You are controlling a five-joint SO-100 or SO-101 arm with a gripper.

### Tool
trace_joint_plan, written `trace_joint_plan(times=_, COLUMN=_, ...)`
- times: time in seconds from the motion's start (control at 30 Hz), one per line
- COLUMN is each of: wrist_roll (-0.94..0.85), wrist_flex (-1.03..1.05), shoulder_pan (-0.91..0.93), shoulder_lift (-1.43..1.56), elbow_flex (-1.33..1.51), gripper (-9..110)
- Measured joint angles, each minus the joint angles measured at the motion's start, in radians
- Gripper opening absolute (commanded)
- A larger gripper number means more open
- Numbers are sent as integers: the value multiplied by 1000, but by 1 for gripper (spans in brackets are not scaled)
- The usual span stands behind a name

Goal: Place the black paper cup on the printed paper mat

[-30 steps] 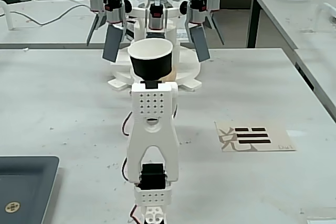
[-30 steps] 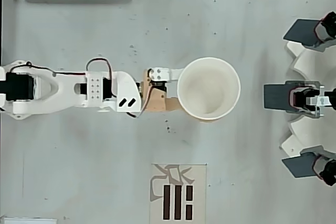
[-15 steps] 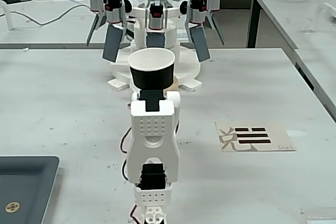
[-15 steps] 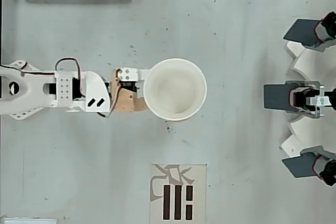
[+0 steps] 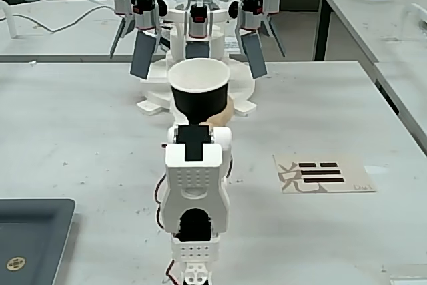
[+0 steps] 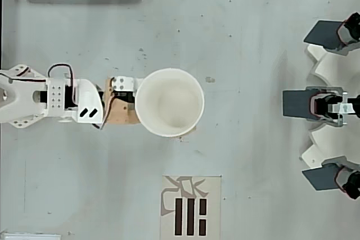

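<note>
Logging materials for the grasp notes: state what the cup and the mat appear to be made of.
The black paper cup: apparently paper, matte black outside, white inside with a thin rolled rim. The printed paper mat: likely thin paper or card, beige, lying flat on the table, printed with black bars and a grey mark.
</note>
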Motion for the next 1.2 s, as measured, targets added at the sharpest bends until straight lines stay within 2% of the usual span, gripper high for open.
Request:
trace_joint_plan(times=0.7, wrist_roll=14, wrist_flex=-6, shoulder_pan=184, shoulder_lift=69, elbow_flex=74, gripper=8)
trace_joint_plan(times=0.93, wrist_roll=14, wrist_flex=-69, shoulder_pan=272, shoulder_lift=-9, elbow_flex=67, gripper=7)
trace_joint_plan(times=1.2, wrist_roll=15, wrist_flex=-77, shoulder_pan=379, shoulder_lift=-149, elbow_flex=-63, gripper=6)
